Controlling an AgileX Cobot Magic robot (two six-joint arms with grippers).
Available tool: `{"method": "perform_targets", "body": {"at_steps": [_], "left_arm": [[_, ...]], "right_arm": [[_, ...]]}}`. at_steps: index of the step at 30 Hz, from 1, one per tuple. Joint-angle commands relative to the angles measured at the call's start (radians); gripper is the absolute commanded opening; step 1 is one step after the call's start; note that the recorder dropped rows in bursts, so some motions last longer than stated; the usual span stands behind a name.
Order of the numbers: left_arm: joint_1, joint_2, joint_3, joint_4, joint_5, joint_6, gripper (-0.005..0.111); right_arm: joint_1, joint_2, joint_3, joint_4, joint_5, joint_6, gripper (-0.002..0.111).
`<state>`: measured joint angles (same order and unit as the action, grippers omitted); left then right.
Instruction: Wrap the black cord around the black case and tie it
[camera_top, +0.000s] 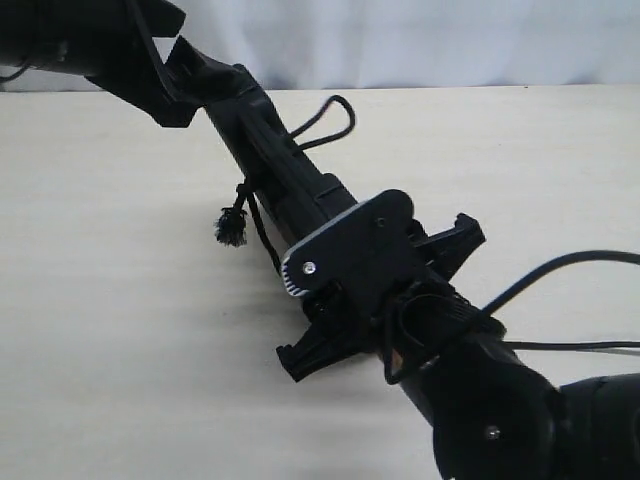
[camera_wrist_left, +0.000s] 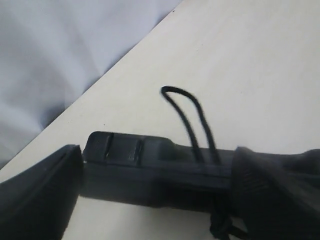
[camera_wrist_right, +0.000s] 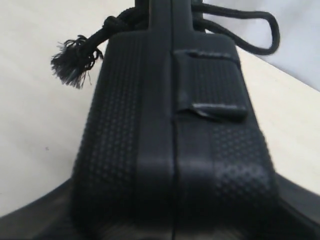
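The flat, matt black plastic case (camera_top: 275, 150) stands on its narrow edge across the pale tabletop (camera_top: 120, 330), between the two arms; whether it touches the surface I cannot tell. The right gripper (camera_wrist_right: 172, 210) is clenched on the near end of the case, one finger on each textured face. The left gripper (camera_wrist_left: 155, 187) sits at the far end with its jaws spread wide, released rather than clamping, and the case's end lies just beside one finger.

The thin black braided cord (camera_wrist_right: 97, 39) goes around the middle of the case. Its loop (camera_wrist_left: 172, 90) sticks out on one side and its frayed tip (camera_top: 232, 228) hangs on the other, below what looks like a knot against the case's edge. By my reading the wrapping is done and the tying is in hand; I cannot tell whether the knot is drawn tight. The next move probably calls for the free left jaws to take the frayed tip or the loop and pull it snug, while the right grip keeps the case from twisting.

Count: one case, one cord with one loop and one frayed tip showing, two grippers, one table
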<state>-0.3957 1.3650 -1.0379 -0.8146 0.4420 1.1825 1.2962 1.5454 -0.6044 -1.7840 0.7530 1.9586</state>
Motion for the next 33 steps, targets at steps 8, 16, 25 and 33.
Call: {"method": "perform_targets", "body": {"at_steps": [8, 16, 25, 33], "left_arm": [[0.001, -0.008, -0.003, -0.007, 0.003, -0.009, 0.075], [0.001, -0.008, -0.003, -0.007, 0.027, -0.011, 0.075], [0.001, -0.008, -0.003, -0.005, 0.039, -0.033, 0.075], [0.001, -0.008, -0.003, 0.021, 0.051, -0.040, 0.075]], "right_arm": [[-0.004, 0.140, -0.034, 0.040, -0.267, -0.084, 0.039], [-0.004, 0.180, -0.034, 0.040, -0.387, -0.089, 0.065], [-0.004, 0.214, -0.034, 0.040, -0.458, -0.087, 0.090], [-0.004, 0.208, -0.034, 0.040, -0.562, -0.147, 0.094]]}}
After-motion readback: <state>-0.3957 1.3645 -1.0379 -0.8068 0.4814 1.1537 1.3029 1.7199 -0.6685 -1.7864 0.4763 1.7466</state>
